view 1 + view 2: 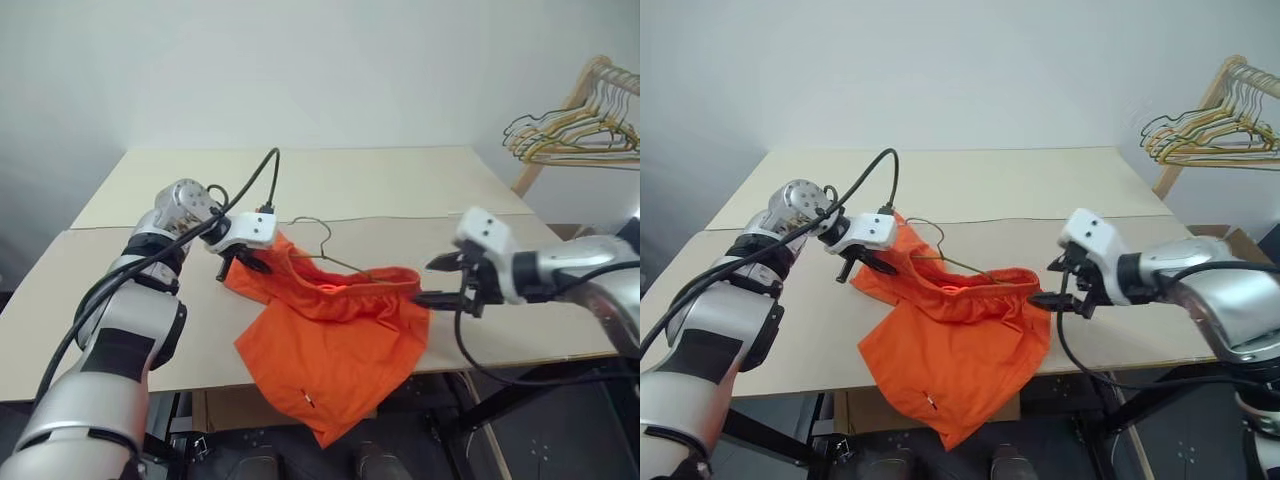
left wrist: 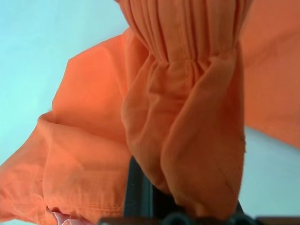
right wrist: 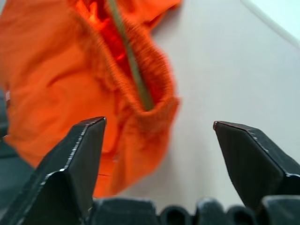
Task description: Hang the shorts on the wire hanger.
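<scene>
Where thin wire hanger (image 3: 132,65) threads in, soft orange shorts (image 1: 335,350) gather.

Left hand (image 1: 243,262) clamped tight; right hand (image 3: 157,136) held up, fingers spread wide

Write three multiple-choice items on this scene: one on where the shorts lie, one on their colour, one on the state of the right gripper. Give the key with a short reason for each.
1. Where do the shorts lie?
A. Draped over the near edge of the table
B. On the rack with the bunched hangers
C. Flat in the middle of the table

2. What colour are the shorts?
A. Navy
B. Bright orange
C. White

3. How is the right gripper?
A. Shut on the shorts
B. Shut on the wire hanger
C. Open, holding nothing

Key: 1 A, one leg hangs below the table's front edge; 2 B, the fabric is orange in every view; 3 C, its fingers stand wide apart short of the waistband, while the left gripper grips the shorts' other side.
</scene>
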### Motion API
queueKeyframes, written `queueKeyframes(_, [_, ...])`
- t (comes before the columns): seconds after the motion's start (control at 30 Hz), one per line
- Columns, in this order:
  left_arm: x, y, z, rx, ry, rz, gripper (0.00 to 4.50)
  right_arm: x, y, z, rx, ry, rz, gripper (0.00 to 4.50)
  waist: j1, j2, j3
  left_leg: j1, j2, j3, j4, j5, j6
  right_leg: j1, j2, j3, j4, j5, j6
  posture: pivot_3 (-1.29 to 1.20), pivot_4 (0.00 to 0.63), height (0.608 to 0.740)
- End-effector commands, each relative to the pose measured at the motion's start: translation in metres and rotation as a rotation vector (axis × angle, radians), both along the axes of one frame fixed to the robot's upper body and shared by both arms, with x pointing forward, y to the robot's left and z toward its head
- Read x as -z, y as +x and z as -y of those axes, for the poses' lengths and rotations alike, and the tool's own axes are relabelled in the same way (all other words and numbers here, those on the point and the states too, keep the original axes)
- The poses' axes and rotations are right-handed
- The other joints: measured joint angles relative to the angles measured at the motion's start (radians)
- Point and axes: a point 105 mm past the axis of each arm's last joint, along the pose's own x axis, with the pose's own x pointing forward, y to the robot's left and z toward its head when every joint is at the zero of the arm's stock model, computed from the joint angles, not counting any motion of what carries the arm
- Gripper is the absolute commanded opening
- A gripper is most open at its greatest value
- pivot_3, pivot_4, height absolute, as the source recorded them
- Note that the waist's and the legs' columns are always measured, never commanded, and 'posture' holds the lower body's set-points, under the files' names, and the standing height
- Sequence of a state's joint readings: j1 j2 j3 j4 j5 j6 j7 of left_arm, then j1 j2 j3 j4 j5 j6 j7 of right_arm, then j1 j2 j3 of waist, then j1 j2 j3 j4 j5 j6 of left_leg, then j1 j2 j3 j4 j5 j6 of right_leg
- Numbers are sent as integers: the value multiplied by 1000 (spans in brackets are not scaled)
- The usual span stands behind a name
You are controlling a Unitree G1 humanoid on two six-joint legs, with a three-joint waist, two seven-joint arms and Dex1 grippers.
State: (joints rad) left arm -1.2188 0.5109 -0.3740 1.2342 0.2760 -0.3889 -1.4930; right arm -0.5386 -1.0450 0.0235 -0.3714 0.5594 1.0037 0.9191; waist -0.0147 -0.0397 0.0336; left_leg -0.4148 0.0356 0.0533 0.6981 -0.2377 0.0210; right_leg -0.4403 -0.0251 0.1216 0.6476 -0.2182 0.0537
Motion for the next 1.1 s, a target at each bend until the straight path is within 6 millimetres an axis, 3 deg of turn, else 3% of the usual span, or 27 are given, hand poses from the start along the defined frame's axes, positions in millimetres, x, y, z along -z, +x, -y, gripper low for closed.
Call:
queueKeyframes(0.03, [-22,7,7,7,-23,63,0,-42,0,-8,-34,53,142,4116,-3,0,0,1,0,0,0,0,0,0,0,0,0,0,0,22,0,740])
queueKeyframes(0.33, [-20,6,11,22,-15,58,0,-32,8,-86,-187,133,117,4116,-6,0,0,0,1,0,-2,0,0,-1,1,0,0,2,-4,17,0,740])
queueKeyframes(0.53, [-21,6,9,22,-10,57,0,-13,20,-115,-176,129,79,4116,-2,0,0,-1,1,0,-1,0,0,-1,1,0,0,3,-7,22,0,740])
queueKeyframes(0.63, [-21,6,8,24,-6,55,0,-3,27,-122,-160,101,74,3518,-2,0,0,-1,1,0,-1,0,0,-1,1,0,0,4,-7,23,0,740])
queueKeyframes(0.97, [-22,5,8,37,4,58,0,7,35,-132,-209,95,98,30,-7,0,0,-1,1,-1,-1,0,0,-1,1,-1,0,4,-7,32,0,740])
queueKeyframes(1.1, [-28,4,9,60,-44,83,0,10,36,-130,-237,101,164,30,-6,0,0,-1,1,-1,-1,0,0,0,1,-1,0,3,-6,39,0,740])
